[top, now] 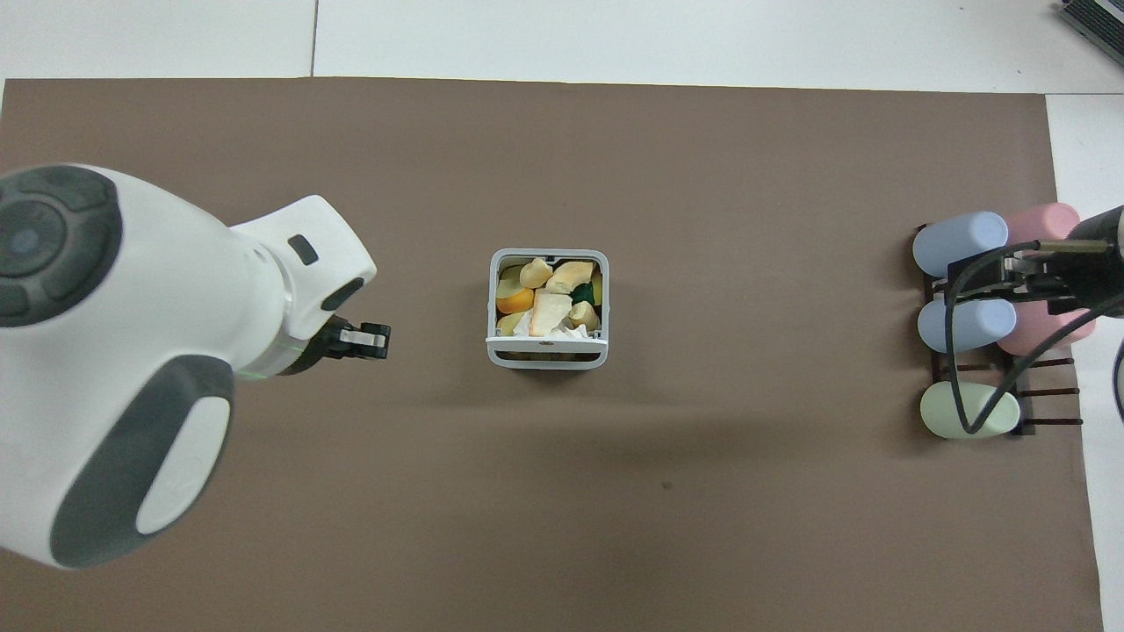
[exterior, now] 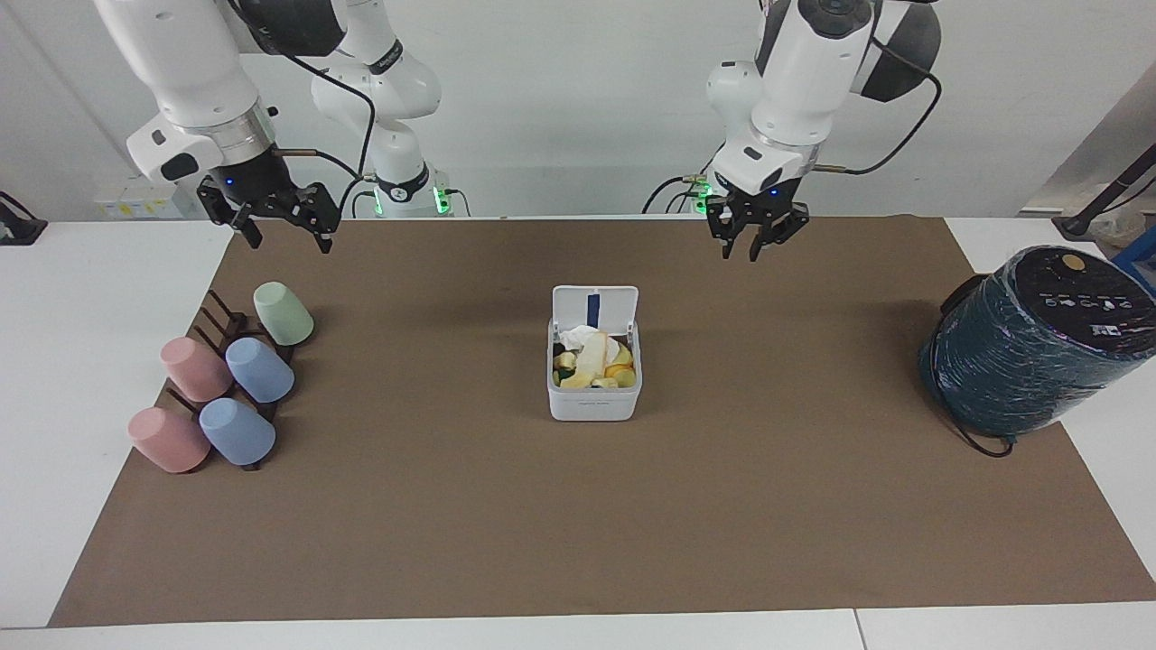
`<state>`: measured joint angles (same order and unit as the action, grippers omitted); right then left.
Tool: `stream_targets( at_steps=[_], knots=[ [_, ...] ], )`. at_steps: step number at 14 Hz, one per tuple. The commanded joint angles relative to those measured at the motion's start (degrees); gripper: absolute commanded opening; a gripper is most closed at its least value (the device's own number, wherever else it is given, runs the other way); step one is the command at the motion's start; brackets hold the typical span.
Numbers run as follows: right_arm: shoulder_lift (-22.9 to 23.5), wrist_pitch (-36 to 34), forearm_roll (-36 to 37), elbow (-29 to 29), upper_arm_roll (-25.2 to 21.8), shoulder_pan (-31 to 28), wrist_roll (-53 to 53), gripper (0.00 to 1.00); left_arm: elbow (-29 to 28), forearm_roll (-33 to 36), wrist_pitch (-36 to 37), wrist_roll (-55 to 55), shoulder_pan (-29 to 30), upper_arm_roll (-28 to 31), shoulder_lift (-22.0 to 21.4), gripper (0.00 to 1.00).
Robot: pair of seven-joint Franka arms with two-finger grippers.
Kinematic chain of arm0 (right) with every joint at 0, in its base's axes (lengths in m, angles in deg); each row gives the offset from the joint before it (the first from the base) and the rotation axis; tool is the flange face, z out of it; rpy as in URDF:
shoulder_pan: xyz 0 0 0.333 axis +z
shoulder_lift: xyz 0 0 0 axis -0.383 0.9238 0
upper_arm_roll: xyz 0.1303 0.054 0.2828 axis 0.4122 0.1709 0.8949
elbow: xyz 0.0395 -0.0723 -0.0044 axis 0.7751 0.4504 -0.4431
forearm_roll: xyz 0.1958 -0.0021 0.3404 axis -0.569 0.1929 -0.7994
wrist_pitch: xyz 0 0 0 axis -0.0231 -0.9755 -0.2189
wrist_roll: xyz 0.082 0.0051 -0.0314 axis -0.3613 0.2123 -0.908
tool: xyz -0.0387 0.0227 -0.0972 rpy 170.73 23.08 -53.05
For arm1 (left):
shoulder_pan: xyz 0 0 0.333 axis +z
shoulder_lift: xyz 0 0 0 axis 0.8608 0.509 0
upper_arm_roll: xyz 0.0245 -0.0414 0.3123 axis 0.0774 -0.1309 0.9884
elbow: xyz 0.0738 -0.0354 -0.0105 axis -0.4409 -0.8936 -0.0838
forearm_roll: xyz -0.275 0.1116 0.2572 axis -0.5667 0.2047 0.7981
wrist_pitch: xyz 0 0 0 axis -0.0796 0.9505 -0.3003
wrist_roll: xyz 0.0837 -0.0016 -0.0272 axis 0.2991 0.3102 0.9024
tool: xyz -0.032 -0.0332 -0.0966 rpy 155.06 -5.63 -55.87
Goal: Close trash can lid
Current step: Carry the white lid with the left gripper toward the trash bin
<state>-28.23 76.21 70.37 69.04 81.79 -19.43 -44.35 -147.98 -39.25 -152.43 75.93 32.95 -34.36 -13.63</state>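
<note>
The trash can (exterior: 593,400) is a small white square box in the middle of the brown mat, full of food scraps and a crumpled tissue. Its rim also shows in the overhead view (top: 492,303). The lid (exterior: 594,305) stands upright and open at the edge nearer to the robots, its blue strip showing; the overhead view shows it edge-on (top: 546,353). My left gripper (exterior: 742,254) is closing and raised over the mat beside the can, toward the left arm's end, apart from the lid; it also shows in the overhead view (top: 373,341). My right gripper (exterior: 287,240) is open and waits raised over the cup rack.
A large dark wrapped cylinder (exterior: 1030,348) stands at the left arm's end of the mat. A dark rack with several pastel cups (exterior: 226,384) lies at the right arm's end, also in the overhead view (top: 966,320).
</note>
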Motion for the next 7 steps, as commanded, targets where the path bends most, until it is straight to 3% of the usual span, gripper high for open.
stream_targets(
  at_steps=[1,5,7],
  knots=[
    [-0.3,-0.5,-0.3,0.3,-0.1,-0.1,-1.3,1.00,-8.3,-0.6,-7.2,8.4,-5.9,0.6,-4.3,0.24],
    [-0.3,-0.5,-0.3,0.3,-0.1,-0.2,-1.3,1.00,-12.8,-0.8,-16.3,14.8,-10.9,0.6,-3.6,0.24],
    [-0.3,-0.5,-0.3,0.3,-0.1,-0.2,-1.3,1.00,-12.8,-2.9,-21.5,17.3,-11.7,0.7,-0.8,0.24]
  ],
)
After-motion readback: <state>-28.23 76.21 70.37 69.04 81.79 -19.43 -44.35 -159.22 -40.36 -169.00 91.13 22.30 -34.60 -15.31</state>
